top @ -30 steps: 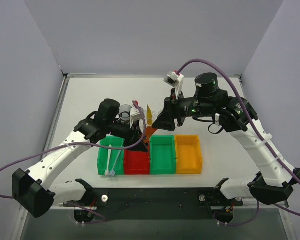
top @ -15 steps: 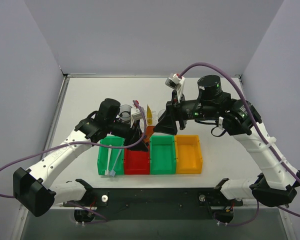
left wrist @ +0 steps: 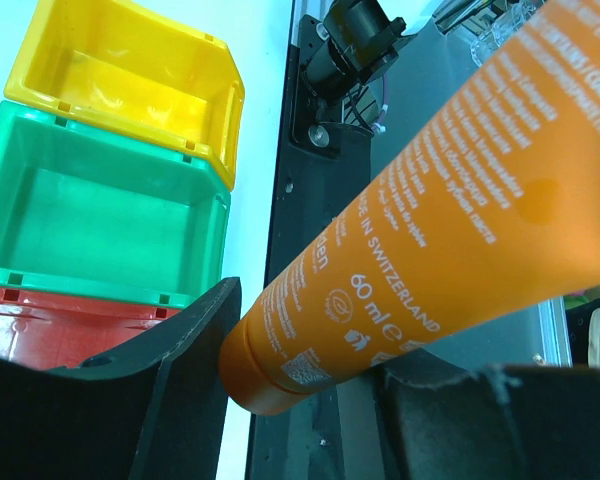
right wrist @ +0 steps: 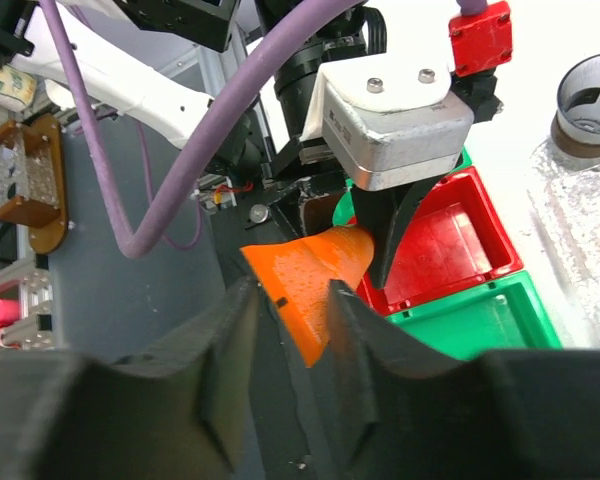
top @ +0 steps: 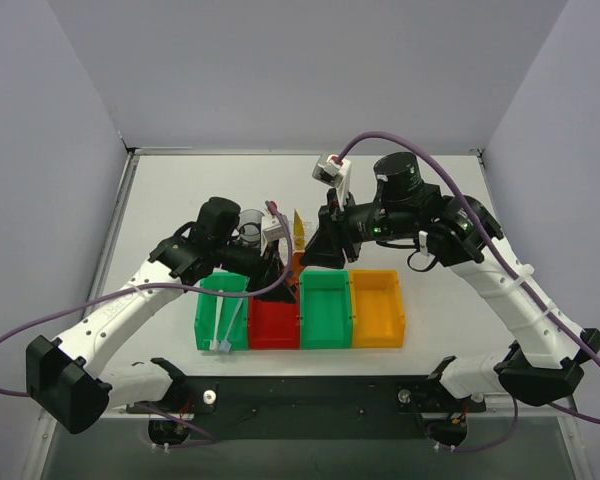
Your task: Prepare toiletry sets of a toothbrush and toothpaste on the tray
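Observation:
An orange tube (top: pixel 298 262) hangs above the red bin (top: pixel 273 325), between my two grippers. My left gripper (left wrist: pixel 300 390) is shut on its cap end (left wrist: pixel 270 375), and the printed body (left wrist: pixel 450 200) slants up and away. My right gripper (right wrist: pixel 292 320) is closing its fingers around the tube's flat crimped tail (right wrist: pixel 305 285). A yellow-orange tube (top: pixel 298 228) stands behind the grippers. Two toothbrushes (top: pixel 226 322) lie in the left green bin (top: pixel 208 300). A bumpy clear stretch of the tray (right wrist: pixel 570 230) shows in the right wrist view; in the top view the arms mostly hide it.
Four bins stand in a row near the front edge: green, red, green (top: pixel 326 310) and orange-yellow (top: pixel 377 308). A clear cup (top: pixel 251 222) stands behind the left gripper. A purple cable (right wrist: pixel 180 150) loops across the right wrist view.
The right arm swung left and in toward the left gripper, and its jaws narrowed around the tube's tail. The left arm and its grip stayed as they were.

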`<state>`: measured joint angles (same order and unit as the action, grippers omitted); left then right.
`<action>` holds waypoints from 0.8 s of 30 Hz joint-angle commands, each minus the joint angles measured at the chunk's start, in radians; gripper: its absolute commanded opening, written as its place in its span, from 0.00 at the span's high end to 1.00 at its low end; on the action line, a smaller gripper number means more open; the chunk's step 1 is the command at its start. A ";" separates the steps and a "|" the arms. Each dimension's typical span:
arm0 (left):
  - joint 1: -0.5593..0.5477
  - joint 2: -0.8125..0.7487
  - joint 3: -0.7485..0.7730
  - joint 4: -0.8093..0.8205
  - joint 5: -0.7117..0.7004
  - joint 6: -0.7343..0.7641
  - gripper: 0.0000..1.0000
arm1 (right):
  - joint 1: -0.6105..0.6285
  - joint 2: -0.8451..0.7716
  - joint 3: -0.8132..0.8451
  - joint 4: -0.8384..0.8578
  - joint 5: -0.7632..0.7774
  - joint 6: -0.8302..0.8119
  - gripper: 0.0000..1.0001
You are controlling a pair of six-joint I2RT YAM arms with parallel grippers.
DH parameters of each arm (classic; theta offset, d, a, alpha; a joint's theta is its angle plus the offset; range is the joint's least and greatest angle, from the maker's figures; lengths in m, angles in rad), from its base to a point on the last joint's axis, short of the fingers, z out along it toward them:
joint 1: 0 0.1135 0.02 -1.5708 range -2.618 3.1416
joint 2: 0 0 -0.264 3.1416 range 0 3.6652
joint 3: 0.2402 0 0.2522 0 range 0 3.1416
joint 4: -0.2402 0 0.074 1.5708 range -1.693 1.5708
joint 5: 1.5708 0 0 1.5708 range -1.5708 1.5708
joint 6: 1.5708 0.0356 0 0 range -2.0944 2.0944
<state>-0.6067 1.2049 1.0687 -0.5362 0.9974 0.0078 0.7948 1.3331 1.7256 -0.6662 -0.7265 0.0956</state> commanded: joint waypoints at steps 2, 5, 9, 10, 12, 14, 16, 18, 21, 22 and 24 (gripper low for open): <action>0.008 -0.033 0.051 0.010 0.006 0.015 1.00 | 0.011 0.017 -0.009 0.019 -0.021 -0.027 0.78; 0.010 -0.038 0.050 0.010 -0.006 0.015 1.00 | 0.011 0.017 -0.018 0.019 -0.021 -0.031 0.85; 0.010 -0.045 0.047 0.013 -0.026 0.014 1.00 | 0.011 0.017 -0.026 0.019 0.001 -0.033 1.00; 0.010 -0.045 0.048 0.015 -0.037 0.014 1.00 | 0.011 0.017 -0.031 0.019 0.013 -0.030 1.00; 0.010 -0.051 0.042 0.022 -0.060 0.006 1.00 | 0.012 0.017 -0.038 0.017 0.035 -0.016 1.00; 0.010 -0.056 0.036 0.038 -0.117 -0.002 0.82 | 0.007 0.017 -0.043 0.019 0.071 0.004 1.00; 0.012 -0.065 0.034 0.044 -0.158 -0.029 0.63 | 0.004 0.009 -0.044 0.019 0.114 0.018 1.00; 0.022 -0.082 0.030 0.062 -0.207 -0.046 0.32 | 0.004 0.003 -0.050 0.020 0.186 0.030 1.00; 0.025 -0.114 0.027 0.087 -0.334 -0.066 0.15 | 0.001 -0.012 -0.055 0.022 0.291 0.026 1.00; 0.031 -0.128 0.024 0.093 -0.371 -0.068 0.14 | 0.001 -0.014 -0.052 0.022 0.314 0.023 1.00; 0.041 -0.183 0.011 0.131 -0.452 -0.063 0.13 | 0.003 -0.014 -0.047 0.033 0.381 0.024 1.00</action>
<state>-0.5854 1.1225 1.0687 -0.5236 0.7330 -0.0380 0.7937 1.3399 1.6672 -0.6632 -0.4992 0.1062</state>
